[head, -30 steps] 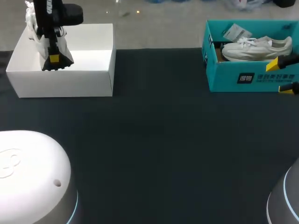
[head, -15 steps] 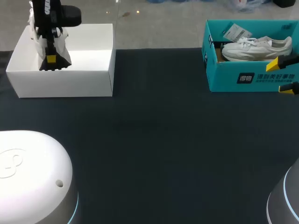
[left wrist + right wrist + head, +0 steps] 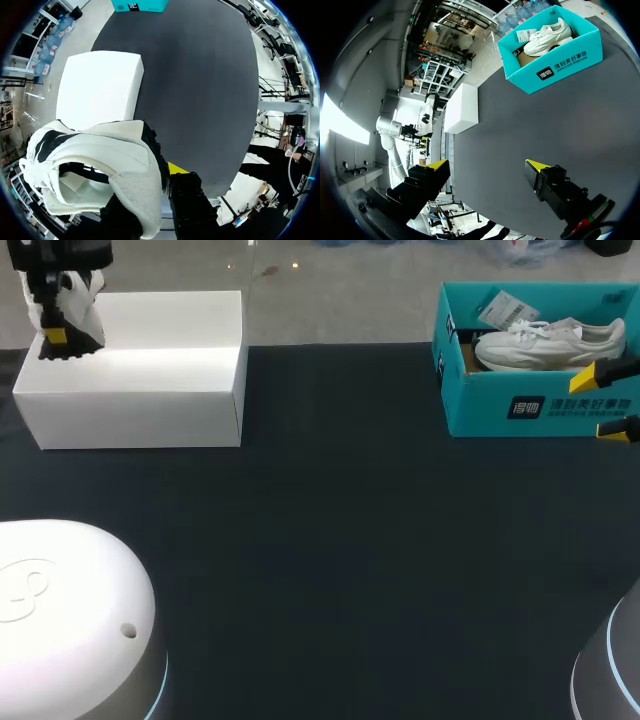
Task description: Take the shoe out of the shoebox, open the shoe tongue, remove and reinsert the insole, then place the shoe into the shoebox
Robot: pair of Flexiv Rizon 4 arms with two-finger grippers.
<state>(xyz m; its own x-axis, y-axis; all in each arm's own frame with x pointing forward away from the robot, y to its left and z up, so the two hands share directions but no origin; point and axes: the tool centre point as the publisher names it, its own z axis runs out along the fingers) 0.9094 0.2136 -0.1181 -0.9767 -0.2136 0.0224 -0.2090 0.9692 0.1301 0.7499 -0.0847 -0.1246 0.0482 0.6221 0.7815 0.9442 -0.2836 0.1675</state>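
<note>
My left gripper (image 3: pixel 55 337) hangs above the far left corner of a white box (image 3: pixel 150 380), shut on a white and black shoe (image 3: pixel 75 292). In the left wrist view the shoe (image 3: pixel 95 160) fills the space between the fingers of the left gripper (image 3: pixel 150 187), gripped at its padded collar; one finger is hidden behind it. The white box (image 3: pixel 100 85) lies below. At the far right, a second white shoe (image 3: pixel 550 340) lies in a teal shoebox (image 3: pixel 500 405). My right gripper (image 3: pixel 600 403) stands open beside that shoebox's front wall, holding nothing.
Dark cloth covers the table between the two boxes. The white bases of my arms (image 3: pixel 70 620) rise at the near left and near right (image 3: pixel 610 670) corners. In the right wrist view the teal shoebox (image 3: pixel 560 65) lies well ahead of the open right gripper (image 3: pixel 487 167).
My left gripper has carried the white and black shoe to the left, from over the white box's middle to its far left corner. The right arm has stayed put.
</note>
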